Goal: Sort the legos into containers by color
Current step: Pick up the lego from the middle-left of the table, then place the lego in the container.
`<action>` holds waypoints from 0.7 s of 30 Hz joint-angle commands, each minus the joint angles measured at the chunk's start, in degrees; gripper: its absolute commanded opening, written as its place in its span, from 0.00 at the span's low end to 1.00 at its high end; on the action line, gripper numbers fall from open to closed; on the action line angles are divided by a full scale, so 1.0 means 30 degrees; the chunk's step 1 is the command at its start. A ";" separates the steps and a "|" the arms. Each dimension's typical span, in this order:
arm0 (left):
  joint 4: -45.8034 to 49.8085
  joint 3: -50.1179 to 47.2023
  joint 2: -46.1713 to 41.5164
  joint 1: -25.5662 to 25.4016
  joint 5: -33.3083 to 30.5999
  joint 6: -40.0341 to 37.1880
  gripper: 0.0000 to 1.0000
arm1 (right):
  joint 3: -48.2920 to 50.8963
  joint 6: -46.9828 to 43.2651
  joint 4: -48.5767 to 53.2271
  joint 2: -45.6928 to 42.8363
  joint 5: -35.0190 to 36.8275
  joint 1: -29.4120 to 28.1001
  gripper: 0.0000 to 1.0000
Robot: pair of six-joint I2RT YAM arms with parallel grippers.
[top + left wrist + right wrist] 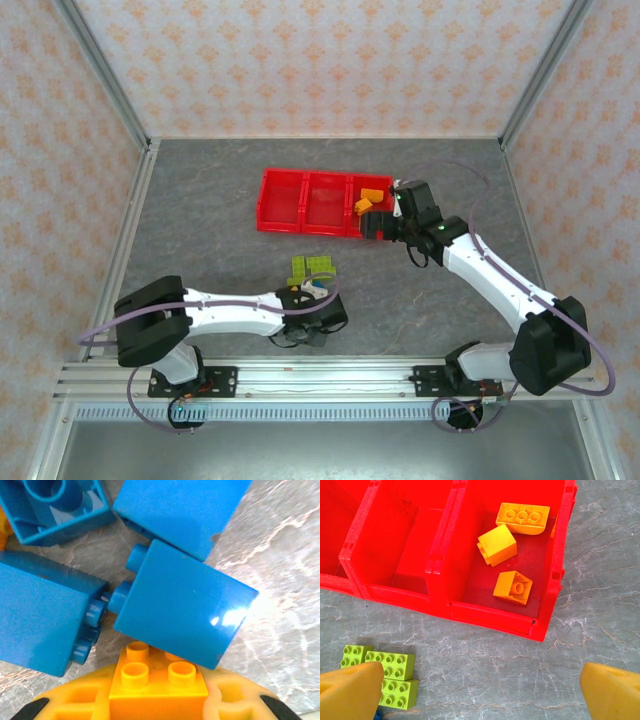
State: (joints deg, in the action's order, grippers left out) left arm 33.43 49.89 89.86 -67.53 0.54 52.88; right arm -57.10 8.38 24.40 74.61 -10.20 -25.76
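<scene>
Legos (pixel 182 605) in blue crowd the bench (pixel 200 200) under the left end effector (pixel 159 707), whose fingers (pixel 72 705) press close on either side of an orange-yellow brick (pixel 157 677) that touches one blue brick. Three other orange-yellow bricks (pixel 505 545) lie in the right-hand compartment (pixel 540 565) of the red tray (pixel 395 592). The right end effector (pixel 481 692) hangs near the tray's front wall, spread wide and holding nothing. Lime green bricks (pixel 390 666) sit together on the grey marbled bench between the tray and the left end effector. Patterned panels (pixel 320 60) wall the workspace.
</scene>
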 commanded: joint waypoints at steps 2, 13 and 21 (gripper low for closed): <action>-0.0816 -0.0193 -0.1914 -0.0313 -0.0986 0.0729 0.08 | -0.0445 0.0594 -0.0048 -0.0406 0.0835 0.0070 1.00; -0.2031 0.0542 -0.6430 0.0496 -0.3315 -0.0608 0.03 | -0.0294 0.2410 0.0103 -0.3133 0.5352 0.0577 1.00; 0.0663 0.8682 -0.0732 0.3770 -0.5172 -0.5575 0.02 | 0.0799 0.2624 -0.0115 -0.6294 0.5715 0.1452 1.00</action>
State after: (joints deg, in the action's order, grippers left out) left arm 31.62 69.47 81.95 -58.52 -10.94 44.05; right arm -56.18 15.66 24.05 58.59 3.90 -21.43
